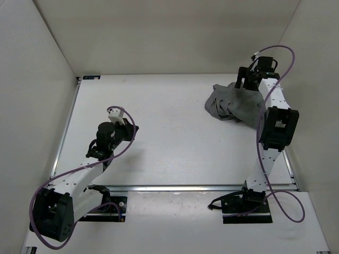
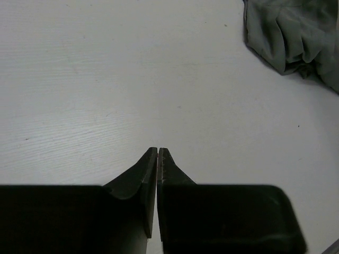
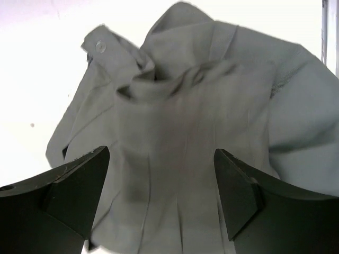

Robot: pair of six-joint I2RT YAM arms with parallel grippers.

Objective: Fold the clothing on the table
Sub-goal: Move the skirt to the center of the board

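Observation:
The clothing (image 1: 231, 104) is a crumpled grey heap at the far right of the white table (image 1: 169, 153). My right gripper (image 1: 244, 84) hangs over the heap's far edge. In the right wrist view it (image 3: 160, 159) stands open, its dark fingers (image 3: 79, 185) apart above the pleated fabric (image 3: 180, 111), holding nothing; a small button (image 3: 98, 46) shows on a band edge. My left gripper (image 1: 116, 114) sits at the left middle of the table, well away from the garment. In the left wrist view it (image 2: 158, 151) is shut on nothing over bare table (image 2: 132, 79), with the clothing (image 2: 296, 37) at the top right.
White enclosure walls (image 1: 37, 79) close in the left, back and right sides. Metal rails (image 1: 175, 187) edge the table, with a black corner bracket (image 1: 90, 78) at the far left. Purple cables (image 1: 280, 58) loop off both arms.

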